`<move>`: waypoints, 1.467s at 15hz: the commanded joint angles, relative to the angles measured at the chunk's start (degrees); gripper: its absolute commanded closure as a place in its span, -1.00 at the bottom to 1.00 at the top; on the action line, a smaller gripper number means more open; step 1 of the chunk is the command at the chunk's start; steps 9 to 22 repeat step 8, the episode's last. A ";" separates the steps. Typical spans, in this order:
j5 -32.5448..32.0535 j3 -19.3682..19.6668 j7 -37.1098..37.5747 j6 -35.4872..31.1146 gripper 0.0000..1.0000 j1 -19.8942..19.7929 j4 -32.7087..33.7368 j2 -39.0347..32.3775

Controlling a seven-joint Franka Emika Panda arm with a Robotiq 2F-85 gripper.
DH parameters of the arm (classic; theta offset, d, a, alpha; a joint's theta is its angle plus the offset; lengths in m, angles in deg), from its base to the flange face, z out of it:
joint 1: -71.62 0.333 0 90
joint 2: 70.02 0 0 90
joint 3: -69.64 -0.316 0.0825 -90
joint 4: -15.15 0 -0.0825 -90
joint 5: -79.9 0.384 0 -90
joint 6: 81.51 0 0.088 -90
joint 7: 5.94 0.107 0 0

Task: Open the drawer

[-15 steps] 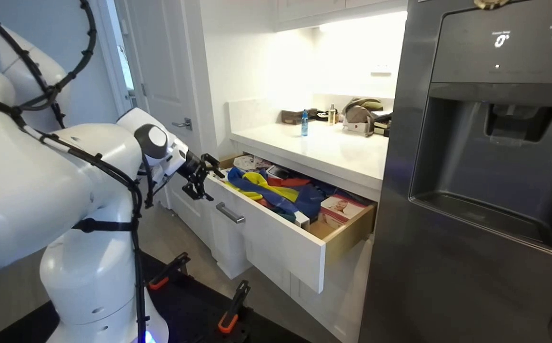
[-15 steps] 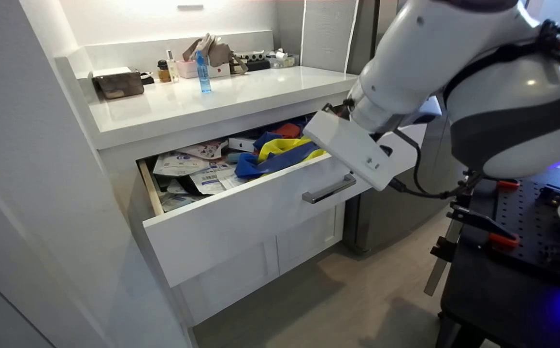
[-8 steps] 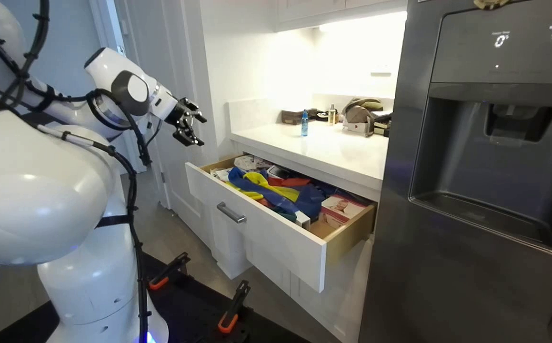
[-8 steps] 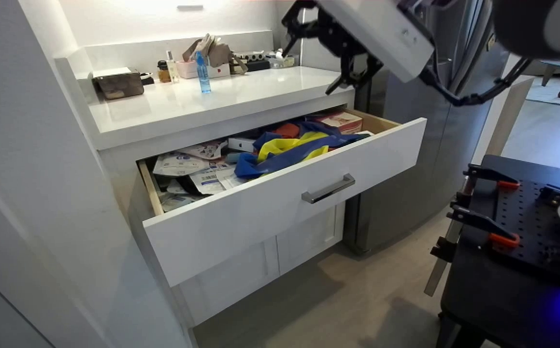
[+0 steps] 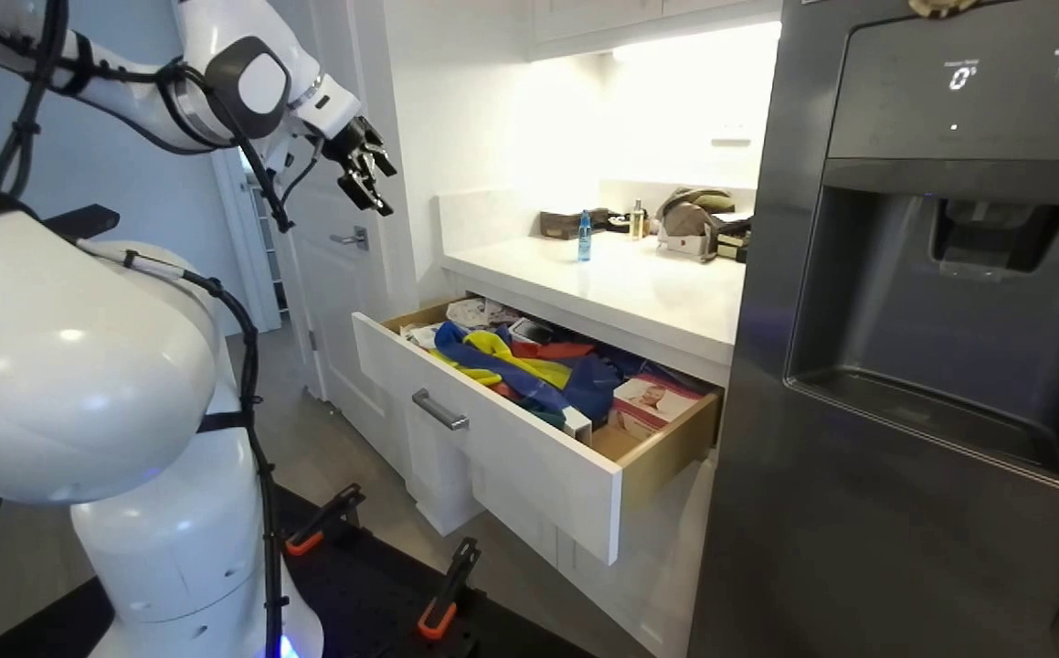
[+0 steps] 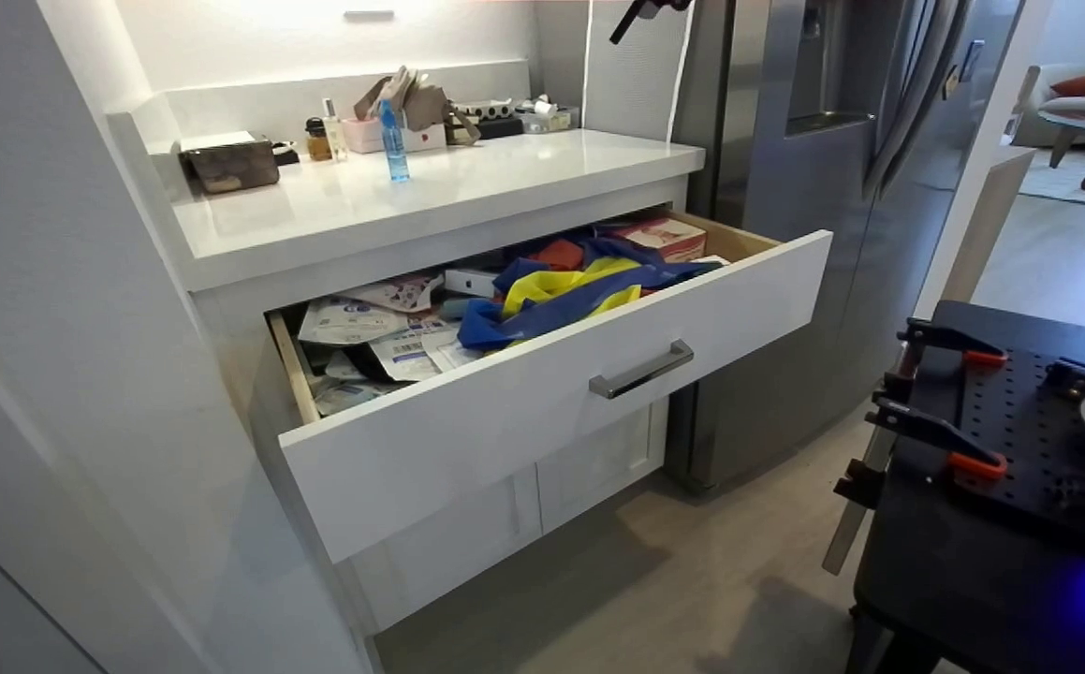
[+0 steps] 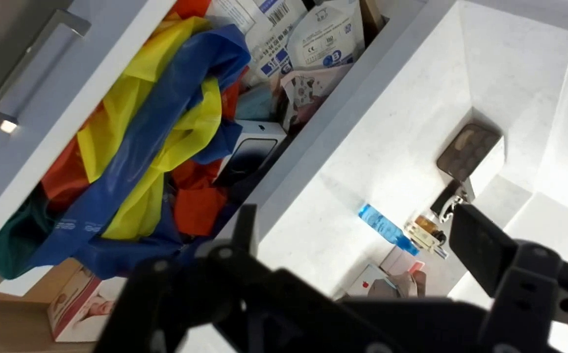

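Observation:
The drawer (image 5: 529, 448) stands pulled out from under the counter, with light wood inner sides. It also shows in an exterior view (image 6: 467, 459) and in the wrist view (image 7: 75, 83). Its short silver bar handle (image 5: 439, 409) is free; it also shows in an exterior view (image 6: 641, 370) and in the wrist view (image 7: 29, 63). Inside lie blue and yellow cloth (image 6: 561, 295), white packets and a red-white box (image 5: 652, 402). My gripper (image 5: 389, 190) is open and empty, above and apart from the drawer. In the wrist view its fingers (image 7: 357, 218) are wide apart.
The white counter (image 5: 620, 288) above the drawer bears a blue bottle (image 5: 584, 236), a brown box (image 6: 233, 164) and small items at the back. A dark fridge (image 5: 913, 439) stands beside it. A black table (image 6: 916, 552) with orange clamps carries the robot.
My gripper has risen from beside the drawer front to well above it, and is almost out of an exterior view. The drawer front stands very slightly further out than half a second ago.

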 commanded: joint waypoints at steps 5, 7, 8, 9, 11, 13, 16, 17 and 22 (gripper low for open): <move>8.08 2.00 -8.61 10.24 -1.00 -1.67 2.37 -5.12; 8.06 1.87 -8.60 10.29 -1.00 -1.65 2.37 -5.20; 8.06 1.87 -8.60 10.30 -1.00 -1.65 2.36 -5.20; 8.06 1.87 -8.60 10.30 -1.00 -1.65 2.36 -5.20; 8.06 1.87 -8.60 10.30 -1.00 -1.65 2.36 -5.20; 8.06 1.87 -8.60 10.30 -1.00 -1.65 2.36 -5.20; 8.06 1.87 -8.60 10.30 -1.00 -1.65 2.36 -5.20; 8.06 1.87 -8.60 10.30 -1.00 -1.65 2.36 -5.20; 8.06 1.87 -8.60 10.30 -1.00 -1.65 2.36 -5.20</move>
